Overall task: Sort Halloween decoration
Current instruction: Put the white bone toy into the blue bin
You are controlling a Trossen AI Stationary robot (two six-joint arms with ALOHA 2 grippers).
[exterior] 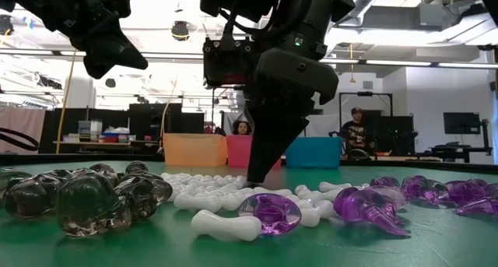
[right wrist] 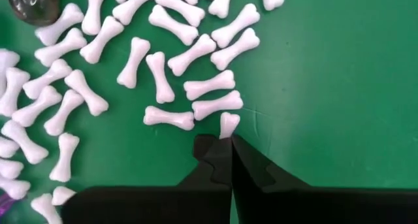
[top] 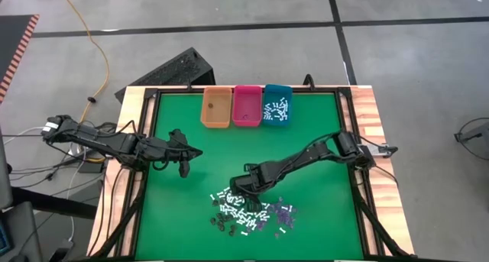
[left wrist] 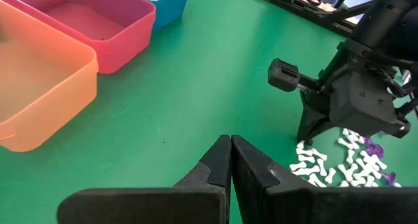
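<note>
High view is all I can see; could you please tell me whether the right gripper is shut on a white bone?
Observer: Yes. The right gripper is shut, pinching one end of a white bone at the pile's edge.
Operator: Thank you. Is that bone off the mat?
Observer: Not visibly. In the low view the fingertips are down among the bones on the green mat.
Operator: And the left gripper, please?
Observer: The left gripper is shut on nothing, raised above bare mat away from the pile.

Green table bears three bins and scattered Halloween decoration.
</note>
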